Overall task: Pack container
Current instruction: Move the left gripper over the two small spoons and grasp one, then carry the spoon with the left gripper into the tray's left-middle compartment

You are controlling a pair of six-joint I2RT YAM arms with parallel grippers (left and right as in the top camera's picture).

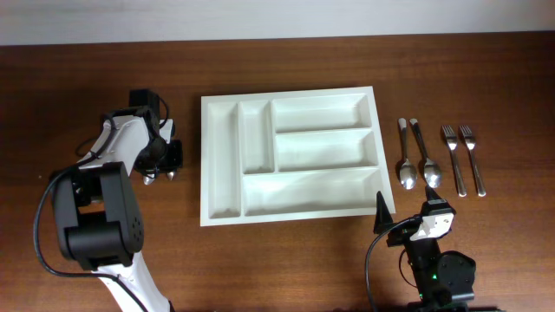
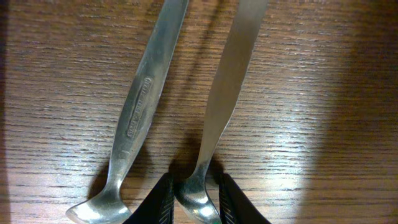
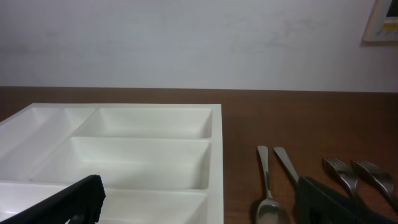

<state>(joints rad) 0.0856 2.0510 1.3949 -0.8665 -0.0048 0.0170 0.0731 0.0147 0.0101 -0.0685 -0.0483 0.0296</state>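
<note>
The container, a white five-compartment cutlery tray point(image 1: 206, 173), lies in the middle of the table with nothing in it; it also shows in the right wrist view point(image 3: 216, 162). My left gripper point(image 1: 160, 169) is down at the table just left of the tray. In the left wrist view its jaws point(image 2: 194, 199) are closed tight around the neck of a metal utensil point(image 2: 227, 93) that lies on the wood beside a second one point(image 2: 146, 93). My right gripper point(image 1: 408, 217) is open and empty near the tray's front right corner.
Two spoons point(image 1: 407, 165) point(image 1: 427, 160) and two forks point(image 1: 453, 160) point(image 1: 473, 160) lie side by side right of the tray. The spoons point(image 3: 267, 186) and forks point(image 3: 348, 174) also show in the right wrist view. A pale wall stands behind the table.
</note>
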